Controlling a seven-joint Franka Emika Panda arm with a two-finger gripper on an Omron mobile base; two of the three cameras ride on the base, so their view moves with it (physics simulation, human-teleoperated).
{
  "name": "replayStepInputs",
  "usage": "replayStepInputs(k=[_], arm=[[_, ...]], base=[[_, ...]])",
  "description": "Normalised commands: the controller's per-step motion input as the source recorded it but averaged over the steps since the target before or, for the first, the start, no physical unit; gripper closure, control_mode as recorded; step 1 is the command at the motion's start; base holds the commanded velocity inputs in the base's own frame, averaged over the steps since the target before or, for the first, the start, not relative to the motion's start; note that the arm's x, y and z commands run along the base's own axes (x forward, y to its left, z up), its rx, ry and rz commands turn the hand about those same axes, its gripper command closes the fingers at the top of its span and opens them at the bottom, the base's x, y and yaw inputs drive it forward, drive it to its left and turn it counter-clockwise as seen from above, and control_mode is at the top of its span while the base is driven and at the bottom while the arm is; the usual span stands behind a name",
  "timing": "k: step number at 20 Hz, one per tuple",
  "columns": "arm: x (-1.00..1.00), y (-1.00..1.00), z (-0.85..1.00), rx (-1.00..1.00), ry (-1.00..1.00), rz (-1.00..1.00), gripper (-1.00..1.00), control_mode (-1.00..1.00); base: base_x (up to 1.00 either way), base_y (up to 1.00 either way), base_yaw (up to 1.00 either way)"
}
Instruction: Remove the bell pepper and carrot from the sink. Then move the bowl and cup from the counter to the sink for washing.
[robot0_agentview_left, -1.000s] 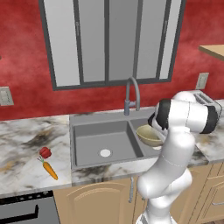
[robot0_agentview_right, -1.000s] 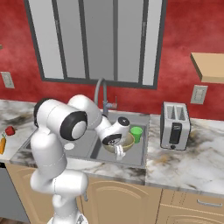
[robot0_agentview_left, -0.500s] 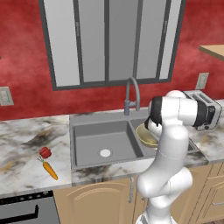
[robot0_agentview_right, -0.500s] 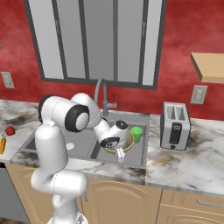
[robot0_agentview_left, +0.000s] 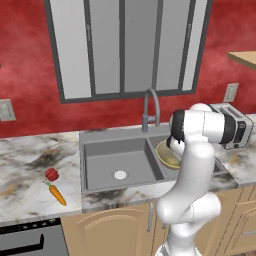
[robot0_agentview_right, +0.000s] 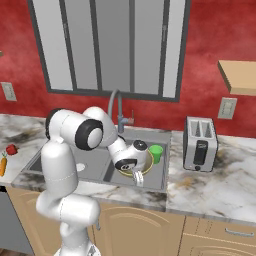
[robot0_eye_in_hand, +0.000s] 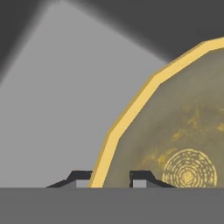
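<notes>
Olive-yellow bowl (robot0_eye_in_hand: 175, 131) rim sits between the 2 gripper (robot0_eye_in_hand: 110, 180) fingertips.

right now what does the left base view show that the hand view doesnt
Left base view only: the pepper and carrot lying on the counter left of the sink, the faucet, the toaster and the left basin's drain.
Hand view only: the gripper with its fingertips astride the bowl's rim, and the ring pattern inside the bowl.
Both: the bowl in the sink's right basin and grey basin metal.
</notes>
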Motion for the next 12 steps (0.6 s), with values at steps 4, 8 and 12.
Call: replayStepInputs(k=[4, 8, 12], arm=[[0.10, -0.04, 0.00, 0.00, -0.01, 0.00, 1.00, -1.00], [0.12, -0.03, -0.02, 0.00, 0.00, 0.00, 1.00, -1.00], [0.09, 0.00, -0.04, 0.00, 0.00, 0.00, 1.00, -1.00]], base=[[0.00, 0.00, 0.00], [0.00, 0.00, 0.00], [0.00, 0.00, 0.00]])
